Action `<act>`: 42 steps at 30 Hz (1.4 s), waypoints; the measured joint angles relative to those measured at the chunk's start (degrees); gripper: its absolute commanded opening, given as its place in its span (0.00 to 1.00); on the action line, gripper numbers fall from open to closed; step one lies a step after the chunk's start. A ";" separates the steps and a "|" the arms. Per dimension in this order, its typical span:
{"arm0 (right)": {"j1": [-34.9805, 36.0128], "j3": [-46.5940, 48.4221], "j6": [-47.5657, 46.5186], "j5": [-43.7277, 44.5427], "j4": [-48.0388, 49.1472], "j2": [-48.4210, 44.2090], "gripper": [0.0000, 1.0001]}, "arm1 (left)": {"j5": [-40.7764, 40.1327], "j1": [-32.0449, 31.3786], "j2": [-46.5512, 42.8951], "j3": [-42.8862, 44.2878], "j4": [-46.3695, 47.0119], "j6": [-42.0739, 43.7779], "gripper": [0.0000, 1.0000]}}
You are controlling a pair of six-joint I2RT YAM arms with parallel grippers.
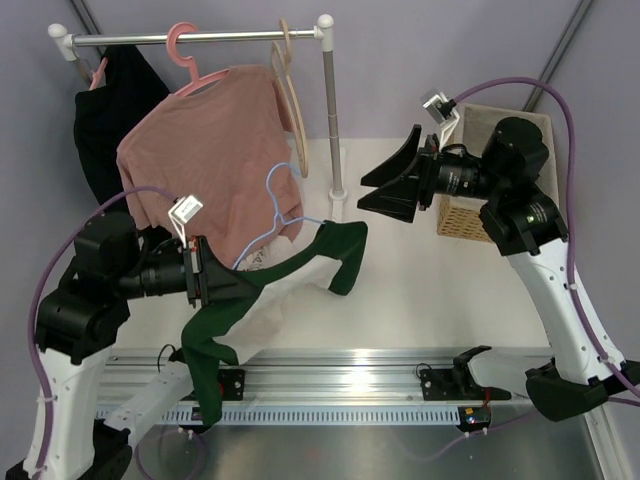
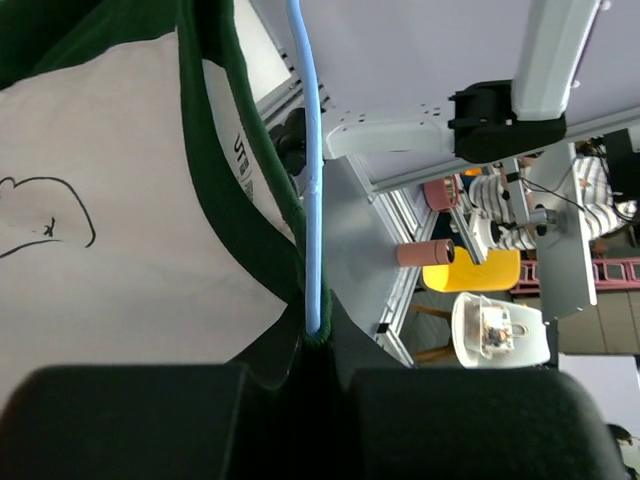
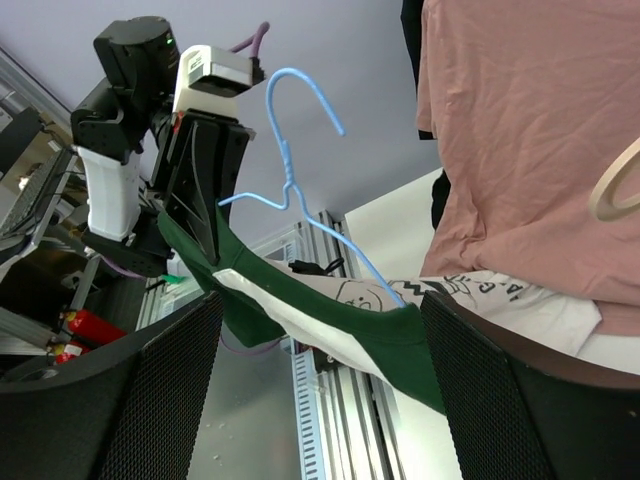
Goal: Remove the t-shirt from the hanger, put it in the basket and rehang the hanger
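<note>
Above the desk's [image 1: 430, 290] left half, the t-shirt [image 1: 268, 308] sags with the hanger [image 1: 283, 205] still caught inside it, so removal looks barely begun. The left end effector [image 1: 215, 276] pinches a green shoulder together with the wire, while the right end effector [image 1: 382, 188] gapes wide, well apart. I cannot tell what, if anything, is in the wicker basket [image 1: 462, 216] behind it.

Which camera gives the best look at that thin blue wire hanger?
Right wrist view: the light-blue wire hanger shows hook, neck and both arms. The top view has it small against the pink shirt; the left wrist shows one straight stretch.
</note>
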 measured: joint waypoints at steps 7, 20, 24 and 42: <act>0.00 4.09 -1.16 -3.02 0.70 5.20 0.86 | 4.22 -1.90 8.24 1.16 14.29 -4.42 0.00; 0.00 5.81 -6.38 -2.47 3.89 6.62 0.86 | 5.88 -12.72 15.32 2.45 33.66 -15.30 0.00; 0.00 6.67 -6.51 -2.58 6.71 6.88 0.84 | 7.41 -12.98 15.28 2.45 37.22 -18.21 0.00; 0.00 8.70 14.49 -12.83 29.57 10.88 0.85 | 11.37 -13.16 15.37 0.22 48.52 -24.22 0.00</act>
